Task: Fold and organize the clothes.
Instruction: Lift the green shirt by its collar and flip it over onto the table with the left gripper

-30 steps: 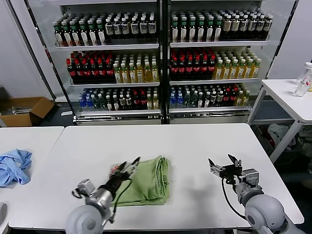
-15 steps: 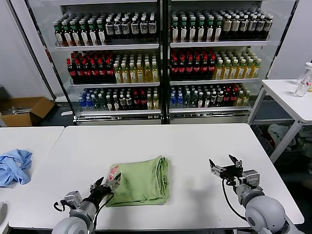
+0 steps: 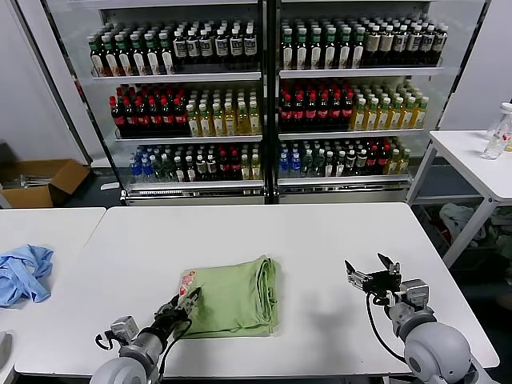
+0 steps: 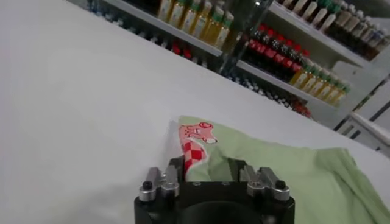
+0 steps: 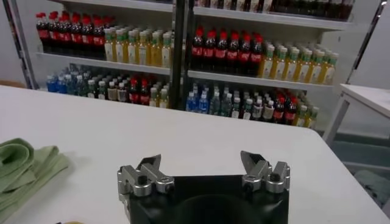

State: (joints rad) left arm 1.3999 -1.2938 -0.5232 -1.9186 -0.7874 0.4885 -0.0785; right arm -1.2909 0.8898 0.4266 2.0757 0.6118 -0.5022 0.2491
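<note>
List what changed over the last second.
The left gripper pulled back off the green shirt toward the robot and now sits low at its near-left corner. The shirt remains folded on the table; the right gripper stays parked, jaws open.

No legible text anywhere in view.
The polo shirt (image 3: pixel 232 298), lying toward the front edge of the table (image 3: pixel 320 240), carries a red-and-white checked chest print (image 4: pixel 196 141) with no letters that can be made out; the labels on the bottles (image 3: pixel 320 104) in the coolers are too small to read.
</note>
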